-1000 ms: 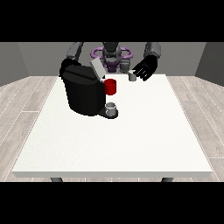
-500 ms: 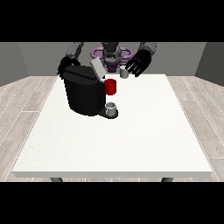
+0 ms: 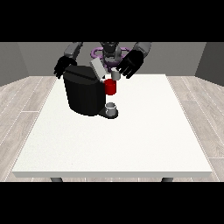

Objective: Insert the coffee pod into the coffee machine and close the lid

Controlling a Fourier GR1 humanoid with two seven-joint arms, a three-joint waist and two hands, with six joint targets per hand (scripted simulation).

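While the lid (image 3: 98, 68) is up, the pod (image 3: 116, 75) is held just over the machine (image 3: 83, 89), pinched in the hand at the view's right (image 3: 130, 64). Probably light, stiff and a bit slick, so it's best gripped by its sides. The hand at the view's left (image 3: 62, 67) is open, not curled; it's seen beside the machine.

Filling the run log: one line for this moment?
lid open | pod held by hand at view's right | above coffee machine
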